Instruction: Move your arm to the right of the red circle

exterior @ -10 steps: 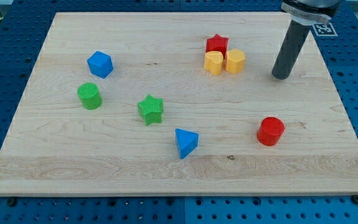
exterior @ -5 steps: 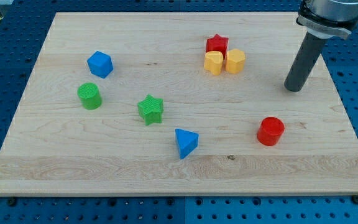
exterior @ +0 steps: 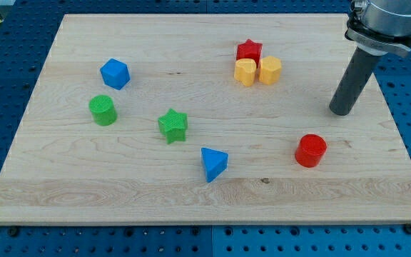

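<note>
The red circle [exterior: 310, 150] is a short red cylinder on the wooden board [exterior: 63, 178], toward the view's lower right. My tip [exterior: 341, 112] rests on the board above and to the right of the red circle, clear of it by about one block's width. The dark rod rises from the tip toward the view's top right.
A red star [exterior: 249, 51] sits with two yellow blocks [exterior: 245, 72] [exterior: 270, 70] below it at top centre. A blue triangle [exterior: 212, 163], green star [exterior: 173, 126], green cylinder [exterior: 103, 110] and blue block [exterior: 115, 73] lie to the left.
My tip has moved to the view's right and down, from beside the yellow blocks toward the red circle. No block has moved.
</note>
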Controlling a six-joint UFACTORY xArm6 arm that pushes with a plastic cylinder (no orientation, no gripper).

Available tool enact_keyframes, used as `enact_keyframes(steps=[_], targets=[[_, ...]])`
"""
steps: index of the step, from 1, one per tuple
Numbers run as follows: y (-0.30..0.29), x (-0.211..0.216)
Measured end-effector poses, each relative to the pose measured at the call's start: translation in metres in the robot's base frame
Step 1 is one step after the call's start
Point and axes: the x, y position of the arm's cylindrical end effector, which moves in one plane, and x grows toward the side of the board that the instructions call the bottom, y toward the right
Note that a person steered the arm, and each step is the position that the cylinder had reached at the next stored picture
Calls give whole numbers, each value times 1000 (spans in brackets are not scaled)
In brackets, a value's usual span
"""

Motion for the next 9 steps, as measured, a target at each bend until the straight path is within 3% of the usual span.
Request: enact_keyframes(steps=[9], targets=[[0,68]])
